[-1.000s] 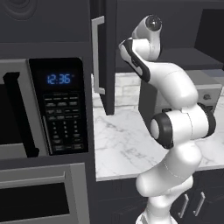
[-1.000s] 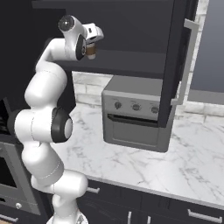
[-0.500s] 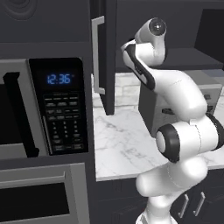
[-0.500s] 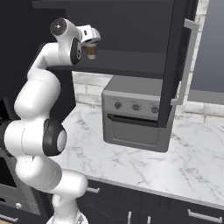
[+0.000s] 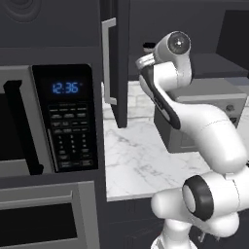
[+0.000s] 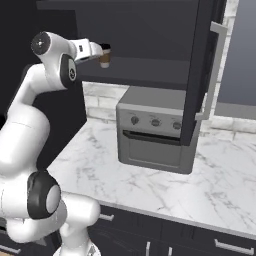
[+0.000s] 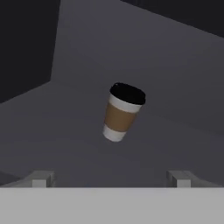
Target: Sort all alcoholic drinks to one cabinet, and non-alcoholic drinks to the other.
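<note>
Cup standing on the cabinet shelf, back from its front edge; gripper spread wide, holding nothing, just clear of it; placing step done, judging so; next: withdraw straight, fetch another drink.

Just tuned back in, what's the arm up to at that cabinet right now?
The gripper is open at the cabinet shelf, and the coffee cup stands on the shelf just ahead of the fingertips, free of them. So the cup looks placed. The cabinet door hangs open above the toaster oven.
</note>
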